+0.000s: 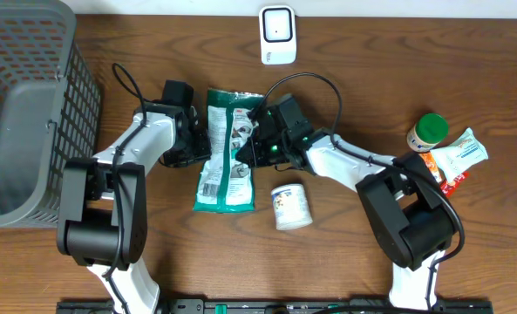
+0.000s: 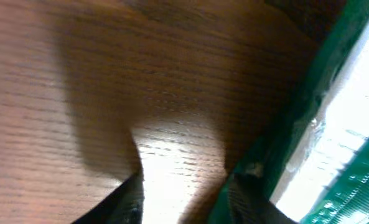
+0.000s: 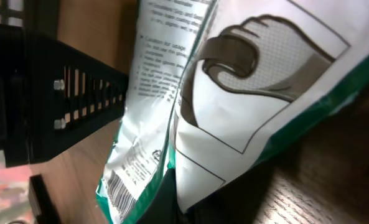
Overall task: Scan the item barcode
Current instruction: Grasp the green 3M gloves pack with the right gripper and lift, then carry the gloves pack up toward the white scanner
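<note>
Bag: the green and white bag of gloves lies mid-table on the wooden table (image 1: 345,262). Its long side runs far to near, and it sits right between the two grippers.
Barcode: the barcode (image 3: 119,190) shows up in the right wrist view, low on the bag's white printed side. From overhead I can also pick it out.
Right gripper: the right gripper (image 1: 249,148) is parked at the bag's right edge. Its fingers are together and pinching the film. In its own cam the bag creases in to a point right at the jaws.
Left gripper: the left gripper (image 1: 197,138) is at the bag's left edge. Its fingers (image 2: 131,199) are apart with bare wood showing between them. The bag's green edge is just beside the right-hand one, and it isn't gripping anything that I can see.
Scanner: the white barcode scanner (image 1: 277,35) sits at the far edge, roughly centre, well apart from the bag.
Basket: a grey mesh basket (image 1: 31,105) fills the far left corner.
Tub: a small white tub (image 1: 291,207) is near the bag's near-right corner, not touching it.
Right side stuff: a green-lidded bottle (image 1: 427,131), a white tube (image 1: 459,153) and a red packet (image 1: 450,181) are bunched together by the right arm's base.
</note>
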`<state>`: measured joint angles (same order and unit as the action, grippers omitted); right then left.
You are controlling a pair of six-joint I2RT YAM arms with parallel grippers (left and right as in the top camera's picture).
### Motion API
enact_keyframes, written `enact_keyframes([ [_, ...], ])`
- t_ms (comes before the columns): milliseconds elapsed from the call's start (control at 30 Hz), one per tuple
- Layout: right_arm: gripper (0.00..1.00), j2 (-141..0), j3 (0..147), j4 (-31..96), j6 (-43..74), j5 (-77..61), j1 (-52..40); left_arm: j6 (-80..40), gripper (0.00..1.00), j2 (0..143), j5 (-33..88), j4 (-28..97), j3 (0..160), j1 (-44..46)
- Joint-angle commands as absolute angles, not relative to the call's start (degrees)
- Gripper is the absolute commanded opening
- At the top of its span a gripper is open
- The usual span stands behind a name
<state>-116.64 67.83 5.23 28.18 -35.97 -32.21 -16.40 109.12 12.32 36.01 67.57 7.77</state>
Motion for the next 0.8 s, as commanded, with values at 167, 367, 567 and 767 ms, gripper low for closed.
enact_keyframes([
  [167, 0.01, -110.87, 67.59, 7.53, 23.86, -47.88, -27.31, -16.58, 0.58, 97.91, 12.4, 35.68, 70.06, 2.7],
  [367, 0.01, -103.28, 67.59, 21.5, 16.14, -53.06, -21.96, -16.58, 0.59, 93.17, 12.4, 35.55, 70.06, -0.75],
  [567, 0.01, -95.42, 67.59, 37.56, 6.57, -53.06, -16.19, -16.56, 0.7, 92.88, 12.4, 34.98, 70.04, -2.24],
  [767, 0.01, -90.74, 67.59, 48.9, -4.56, -53.01, -13.78, -16.56, 0.8, 92.88, 12.43, 34.3, 70.04, -2.24],
])
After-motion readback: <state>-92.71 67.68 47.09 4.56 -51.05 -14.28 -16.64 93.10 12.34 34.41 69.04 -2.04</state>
